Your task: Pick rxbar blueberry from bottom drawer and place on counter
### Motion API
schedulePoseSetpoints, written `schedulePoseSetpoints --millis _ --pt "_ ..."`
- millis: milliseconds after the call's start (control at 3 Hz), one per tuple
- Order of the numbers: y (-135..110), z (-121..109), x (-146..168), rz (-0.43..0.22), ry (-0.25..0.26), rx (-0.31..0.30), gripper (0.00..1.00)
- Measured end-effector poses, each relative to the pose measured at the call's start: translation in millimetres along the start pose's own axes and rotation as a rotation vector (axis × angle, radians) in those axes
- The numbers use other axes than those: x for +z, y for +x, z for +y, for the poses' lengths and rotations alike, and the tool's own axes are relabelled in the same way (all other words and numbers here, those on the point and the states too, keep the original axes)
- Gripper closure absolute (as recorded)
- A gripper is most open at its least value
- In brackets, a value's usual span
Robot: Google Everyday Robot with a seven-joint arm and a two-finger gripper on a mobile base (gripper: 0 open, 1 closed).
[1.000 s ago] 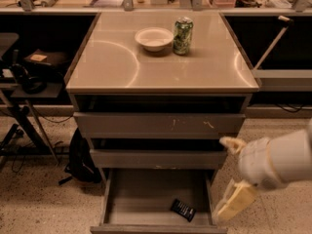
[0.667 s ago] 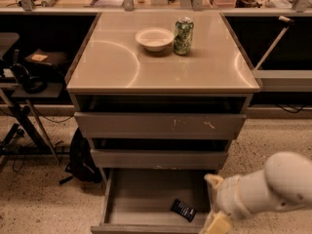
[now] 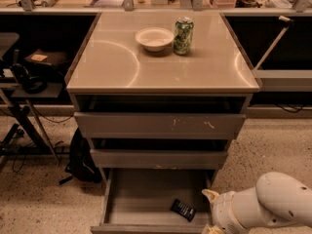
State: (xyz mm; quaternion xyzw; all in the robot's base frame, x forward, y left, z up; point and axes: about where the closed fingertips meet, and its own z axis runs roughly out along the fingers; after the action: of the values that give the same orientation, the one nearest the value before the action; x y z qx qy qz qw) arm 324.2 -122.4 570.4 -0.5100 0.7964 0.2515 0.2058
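Note:
The rxbar blueberry, a small dark flat bar, lies on the floor of the open bottom drawer, near its front right. My gripper is at the lower right of the view, just right of the bar, at the drawer's front right corner. Its two cream fingertips stand apart, open and empty. The white arm runs off to the right behind it. The counter is the glossy beige top of the cabinet above.
A white bowl and a green can stand at the back of the counter. Two scuffed grey drawers sit above the open one. A black bag, a stand and headphones are on the left.
My arm has moved down and to the left, so the gripper now sits lower, close beside the bar at the drawer's front right corner. The bar has not moved.

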Motion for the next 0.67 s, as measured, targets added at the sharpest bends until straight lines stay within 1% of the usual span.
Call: schedulePoseSetpoints --millis 333,667 --pt "10.5 -38.9 35.9 0.003 0.043 0.016 0.0" --pt "8.5 -115.8 94.1 -0.056 0.12 0.055 0.0"
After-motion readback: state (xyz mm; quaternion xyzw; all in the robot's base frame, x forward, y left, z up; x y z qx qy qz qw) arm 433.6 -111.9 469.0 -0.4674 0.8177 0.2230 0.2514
